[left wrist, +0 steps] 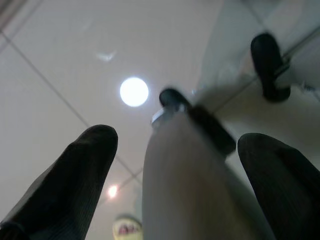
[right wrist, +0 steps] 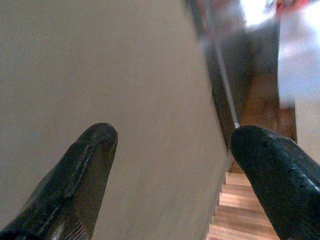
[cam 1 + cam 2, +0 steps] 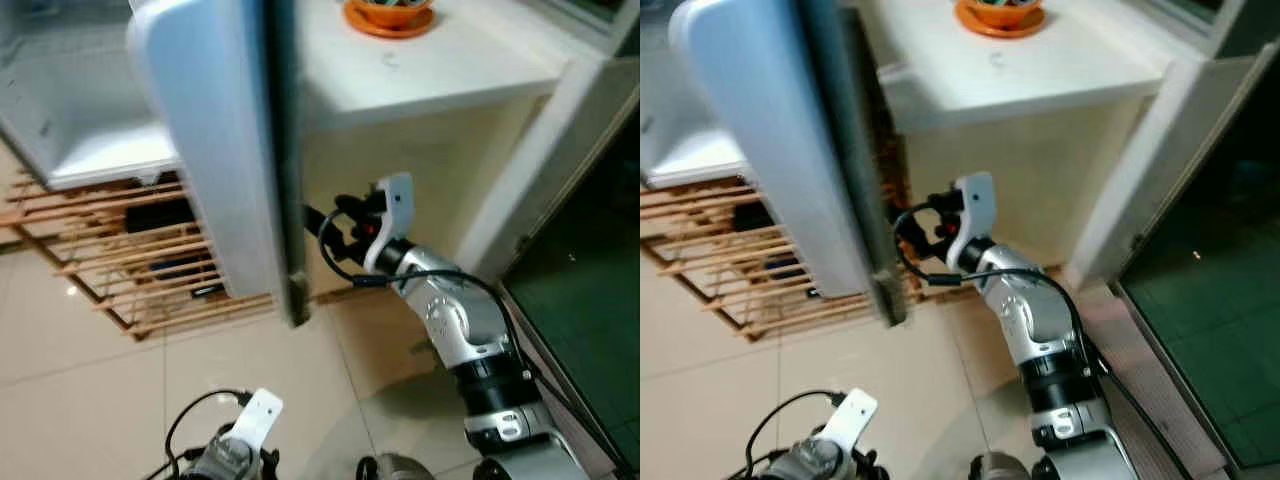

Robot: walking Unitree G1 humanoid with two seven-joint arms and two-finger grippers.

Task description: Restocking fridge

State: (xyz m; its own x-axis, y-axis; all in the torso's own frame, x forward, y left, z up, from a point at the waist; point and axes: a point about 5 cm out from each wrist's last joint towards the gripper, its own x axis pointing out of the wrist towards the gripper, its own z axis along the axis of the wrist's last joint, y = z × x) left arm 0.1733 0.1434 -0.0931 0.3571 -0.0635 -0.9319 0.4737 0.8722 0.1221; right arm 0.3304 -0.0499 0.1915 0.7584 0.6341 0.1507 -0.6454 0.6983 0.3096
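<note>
The pale blue-white fridge door point(image 3: 215, 140), a tall stiff slab with a dark rubber seal along its edge, is seen swung open toward the camera, with the white fridge interior point(image 3: 80, 110) behind it to the robot's left. The right gripper point(image 3: 318, 222) is held just beside the door's seal edge, near its lower part; in the right wrist view its black fingers point(image 2: 82, 172) are spread apart with nothing between them, the door's flat face lying ahead. The left gripper point(image 1: 170, 165) hangs low over the glossy cream tiled floor point(image 3: 90, 400), fingers parted with nothing between them; the pale shape with a dark wheel below is a leg of the robot's own base.

The door is judged rigid, fairly heavy and smooth, so it is best pushed or hooked at the free edge, far from the hinge. An orange bowl point(image 3: 390, 15) rests on the white countertop point(image 3: 450, 70). A slatted wooden rack point(image 3: 140, 270) stands below the fridge.
</note>
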